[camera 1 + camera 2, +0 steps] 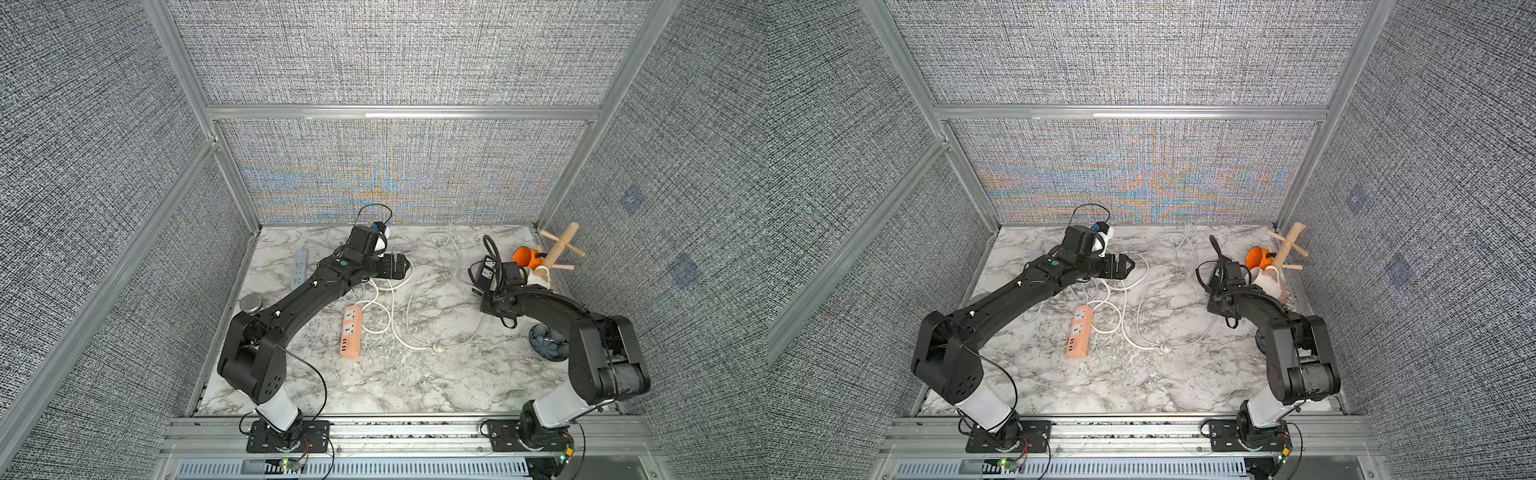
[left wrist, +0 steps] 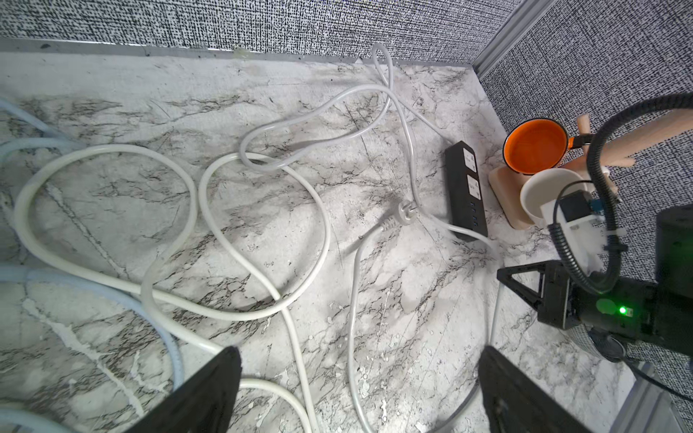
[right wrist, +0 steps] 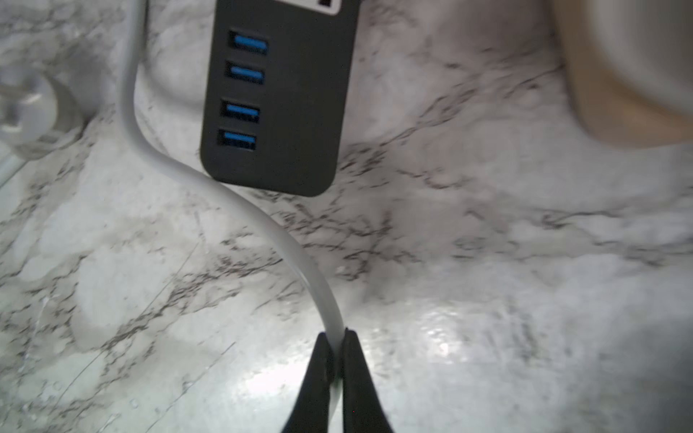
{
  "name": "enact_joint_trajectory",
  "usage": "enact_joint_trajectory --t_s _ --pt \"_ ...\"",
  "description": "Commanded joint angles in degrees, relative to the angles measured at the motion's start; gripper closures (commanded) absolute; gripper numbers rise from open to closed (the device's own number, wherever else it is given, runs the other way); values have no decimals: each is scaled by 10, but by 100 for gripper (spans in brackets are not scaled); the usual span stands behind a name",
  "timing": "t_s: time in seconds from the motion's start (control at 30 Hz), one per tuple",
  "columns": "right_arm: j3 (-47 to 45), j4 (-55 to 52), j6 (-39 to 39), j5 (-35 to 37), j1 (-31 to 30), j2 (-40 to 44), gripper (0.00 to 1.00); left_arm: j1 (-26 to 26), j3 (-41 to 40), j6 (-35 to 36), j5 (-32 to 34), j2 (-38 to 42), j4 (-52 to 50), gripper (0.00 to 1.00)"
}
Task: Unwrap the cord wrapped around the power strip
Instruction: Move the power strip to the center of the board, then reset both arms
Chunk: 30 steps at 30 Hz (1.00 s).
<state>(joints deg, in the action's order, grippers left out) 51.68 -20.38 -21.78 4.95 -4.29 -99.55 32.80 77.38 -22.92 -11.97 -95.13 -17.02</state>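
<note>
**A:** Counting power strips on the tabletop, I get three: a black strip far back on the right, an orange strip in the middle and a grey strip on the left.

**B:** And the cups?

**A:** Two. An orange cup and a white cup are at the foot of one wooden rack, just beside the black strip. There is also one dark bowl and one round metal tin.

**B:** What about the fingers?

**A:** Two pairs. The right fingers are pinched tight on the white cord, which curves past the end of the black strip. That end has four blue ports, and the strip lies flat with two sockets facing up.

**B:** And the other pair?

**A:** The left fingers are spread wide and hold nothing, above loose cable loops in the middle. The loops overlap too much for me to count them.
</note>
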Motion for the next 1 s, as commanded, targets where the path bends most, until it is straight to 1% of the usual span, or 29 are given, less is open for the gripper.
enact_joint_trajectory --t_s 0.0,0.1,0.27,0.3,0.33,0.4,0.47,0.53,0.63,0.67,0.7,0.73,0.8,0.87,0.9,0.93,0.97 --pt "3 -16 26 53 26 5 100 -2 -3 3 5 7 4 1" --pt "0 -11 32 58 39 12 100 -2 -7 2 5 9 8 1" --pt "11 -7 39 56 37 11 100 -3 -6 3 2 6 8 1" --pt "10 -1 47 44 36 15 97 -3 -6 5 3 7 8 1" --pt "8 6 55 31 34 21 89 -3 -6 7 7 9 5 1" --pt "-8 30 73 -14 31 46 69 -4 -6 16 18 15 -2 1" --pt "-19 45 84 -51 31 73 54 -9 -6 24 29 24 -8 1" --pt "-24 53 90 -71 31 101 38 -16 -7 34 40 38 -13 1" --pt "-26 59 108 -93 30 143 20 -25 -11 58 77 64 -26 1" --pt "-30 70 114 -97 30 160 13 -29 -15 68 97 75 -34 1" --pt "-39 85 118 -100 30 174 9 -32 -21 77 119 87 -39 1" --pt "-52 111 125 -102 30 196 3 -36 -32 87 149 102 -44 1" --pt "-115 193 129 -105 26 244 2 -46 -63 102 202 137 -43 1" --pt "-193 315 154 -111 16 296 2 -61 -109 118 263 178 -35 1" --pt "-227 365 166 -103 9 311 2 -67 -135 127 294 195 -26 1" --pt "-261 410 168 -77 0 320 2 -72 -166 141 336 215 -9 1" --pt "-276 430 180 -48 -8 320 2 -78 -197 153 373 232 9 1"
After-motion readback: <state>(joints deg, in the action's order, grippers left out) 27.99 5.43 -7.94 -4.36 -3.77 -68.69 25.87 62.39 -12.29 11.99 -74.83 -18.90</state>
